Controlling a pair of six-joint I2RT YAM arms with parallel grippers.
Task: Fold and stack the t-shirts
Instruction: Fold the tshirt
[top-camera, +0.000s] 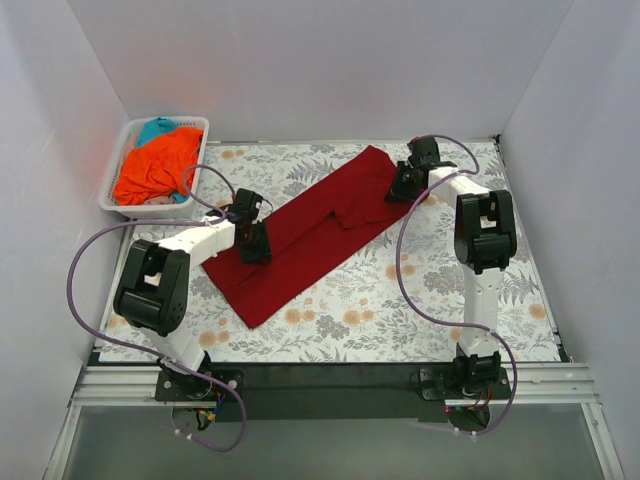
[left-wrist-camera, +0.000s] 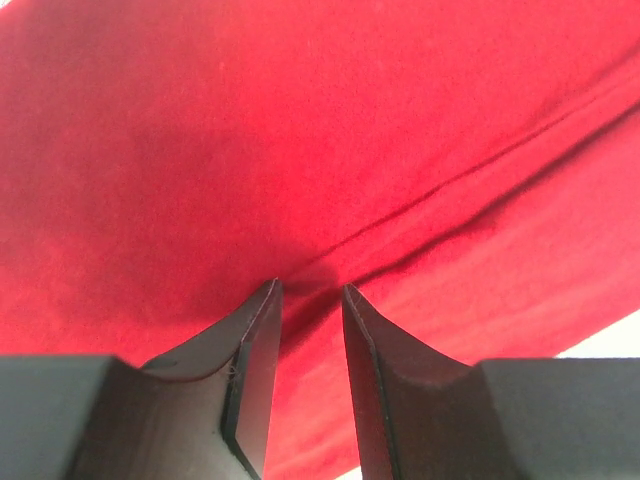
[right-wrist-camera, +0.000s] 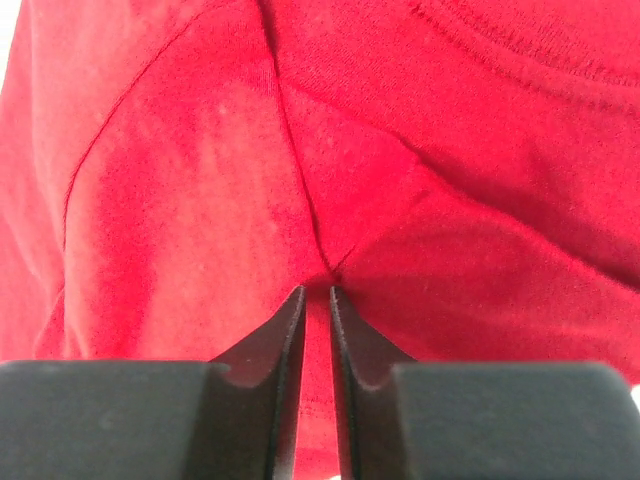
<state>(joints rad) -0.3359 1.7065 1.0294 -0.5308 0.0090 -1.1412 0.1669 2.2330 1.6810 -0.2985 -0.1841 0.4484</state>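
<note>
The dark red t-shirt (top-camera: 310, 230) lies as a long folded strip, slanting across the floral tablecloth from near left to far right. My left gripper (top-camera: 258, 250) sits on its near-left part, its fingers part open around a ridge of the cloth. My right gripper (top-camera: 400, 190) sits on the far-right end by the collar, its narrow jaws opening at a crease (right-wrist-camera: 317, 290). The red cloth fills the left wrist view (left-wrist-camera: 300, 130) and the right wrist view (right-wrist-camera: 200, 180). The bright orange t-shirt (top-camera: 155, 165) and the teal t-shirt (top-camera: 155, 128) lie crumpled in the basket.
The white slotted basket (top-camera: 150, 212) stands at the far left beside the white wall. The floral tablecloth (top-camera: 420, 310) covers the table. White walls enclose the left, back and right sides.
</note>
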